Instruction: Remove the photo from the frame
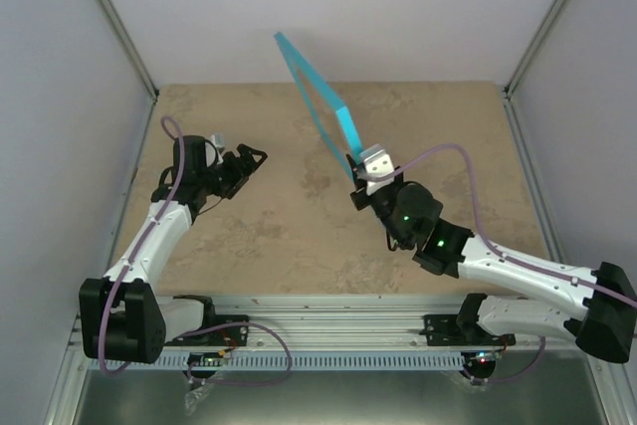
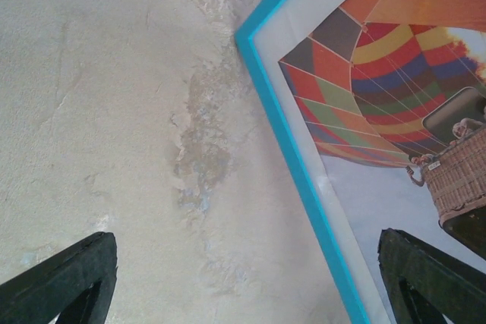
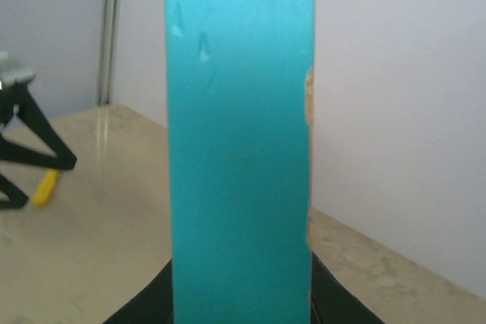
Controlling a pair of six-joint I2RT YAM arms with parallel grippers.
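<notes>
My right gripper [image 1: 356, 160] is shut on the lower edge of the turquoise frame [image 1: 317, 106] and holds it upright above the table's middle, edge-on to the top view. In the right wrist view the frame's edge [image 3: 239, 149] fills the centre, rising from between my jaws [image 3: 239, 297]. In the left wrist view the frame's corner [image 2: 298, 168] shows with the balloon photo [image 2: 380, 73] inside it, bordered in white. My left gripper [image 1: 254, 158] is open and empty, to the frame's left and apart from it. Its fingertips [image 2: 76, 271] flank the frame's edge in its own view.
The beige marbled table [image 1: 279, 236] is enclosed by grey walls on three sides. A metal rail [image 1: 328, 311] with the arm bases runs along the near edge. A small yellow piece [image 3: 45, 186] shows by the left gripper [image 3: 34, 146] in the right wrist view.
</notes>
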